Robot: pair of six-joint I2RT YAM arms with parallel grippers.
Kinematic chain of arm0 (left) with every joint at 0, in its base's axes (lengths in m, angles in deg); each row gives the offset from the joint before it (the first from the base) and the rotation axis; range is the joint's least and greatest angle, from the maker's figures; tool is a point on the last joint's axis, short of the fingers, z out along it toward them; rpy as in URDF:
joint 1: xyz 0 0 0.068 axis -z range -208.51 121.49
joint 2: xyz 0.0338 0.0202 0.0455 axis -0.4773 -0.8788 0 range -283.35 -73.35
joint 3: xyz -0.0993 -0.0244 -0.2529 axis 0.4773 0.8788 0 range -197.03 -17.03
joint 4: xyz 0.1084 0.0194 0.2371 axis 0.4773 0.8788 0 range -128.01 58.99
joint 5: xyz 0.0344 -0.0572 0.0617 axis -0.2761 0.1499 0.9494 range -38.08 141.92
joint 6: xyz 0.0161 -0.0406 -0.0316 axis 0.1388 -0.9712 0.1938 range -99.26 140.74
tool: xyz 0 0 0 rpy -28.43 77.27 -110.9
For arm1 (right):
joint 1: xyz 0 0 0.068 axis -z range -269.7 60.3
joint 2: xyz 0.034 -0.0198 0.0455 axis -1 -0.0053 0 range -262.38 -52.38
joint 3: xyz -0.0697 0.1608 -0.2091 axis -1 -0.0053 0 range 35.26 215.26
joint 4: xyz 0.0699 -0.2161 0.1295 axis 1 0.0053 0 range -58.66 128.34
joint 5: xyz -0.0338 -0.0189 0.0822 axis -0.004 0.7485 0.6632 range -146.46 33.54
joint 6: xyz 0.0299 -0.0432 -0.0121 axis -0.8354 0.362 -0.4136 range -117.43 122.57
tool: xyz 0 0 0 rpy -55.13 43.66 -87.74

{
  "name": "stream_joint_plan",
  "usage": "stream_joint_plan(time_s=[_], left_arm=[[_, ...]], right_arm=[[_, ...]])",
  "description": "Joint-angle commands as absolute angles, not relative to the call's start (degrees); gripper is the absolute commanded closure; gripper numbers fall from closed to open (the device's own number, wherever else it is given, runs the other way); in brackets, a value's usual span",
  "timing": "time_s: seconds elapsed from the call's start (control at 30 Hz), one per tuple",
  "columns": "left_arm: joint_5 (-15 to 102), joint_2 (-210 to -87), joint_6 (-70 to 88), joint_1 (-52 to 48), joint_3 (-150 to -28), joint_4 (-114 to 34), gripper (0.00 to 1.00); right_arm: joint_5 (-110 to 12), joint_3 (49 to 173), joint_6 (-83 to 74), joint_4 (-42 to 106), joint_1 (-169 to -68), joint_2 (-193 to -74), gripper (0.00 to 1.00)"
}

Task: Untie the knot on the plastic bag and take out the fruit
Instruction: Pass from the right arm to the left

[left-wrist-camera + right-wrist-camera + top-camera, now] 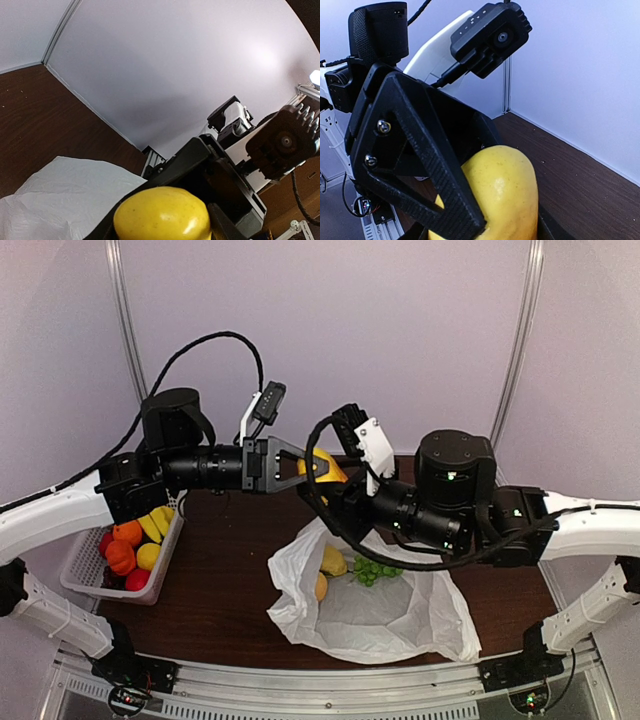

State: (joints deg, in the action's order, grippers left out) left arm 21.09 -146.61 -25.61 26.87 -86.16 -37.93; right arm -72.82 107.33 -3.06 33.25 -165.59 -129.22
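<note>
Far left: a white slatted plastic basket [80, 578] sits on the dark brown wooden table [220, 580] with orange, yellow and red fruit in it.

Left of centre, in mid-air: the left gripper [305, 467] reaches in level. Its black triangular fingers stand partly apart, one either side of the long yellow-orange toy mango [326, 468]. In the right wrist view one finger lies against the skin. We cannot tell whether both pads press yet.

Centre: the mango hangs well above the table, over the bag's far edge. As far as we can judge, its long axis slants from upper left down to lower right. The rounded free end points at the left arm. The other end is hidden.

Right of that: the right gripper [322, 480] is clamped on the mango and carries it.

Below: the thin white translucent plastic bag [400, 625] lies open. We see no knot, so we judge it undone. A smaller yellow fruit [333, 562] and a green grape bunch [372, 570] remain inside.

We read the step in hand as a handover.
- Seat the left pads on the thick mid-body, not the tapering end.
- The right jaws should let go only once that grip is firm.
- Separate along the fruit's axis.
- The smooth skin may squirt out sideways.
</note>
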Motion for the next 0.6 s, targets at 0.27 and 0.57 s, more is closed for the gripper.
stream_joint_plan(time_s=[0.27, 0.57], left_arm=[[22.6, -145.2, -24.2, 27.5, -86.6, -39.4, 0.58], [29.5, -142.4, -15.8, 26.6, -95.0, -22.1, 0.59]], right_arm=[[-73.5, 103.1, -3.8, 31.5, -165.9, -126.0, 0.06], [-76.1, 100.1, -7.4, 33.2, -165.9, -119.2, 0.01]])
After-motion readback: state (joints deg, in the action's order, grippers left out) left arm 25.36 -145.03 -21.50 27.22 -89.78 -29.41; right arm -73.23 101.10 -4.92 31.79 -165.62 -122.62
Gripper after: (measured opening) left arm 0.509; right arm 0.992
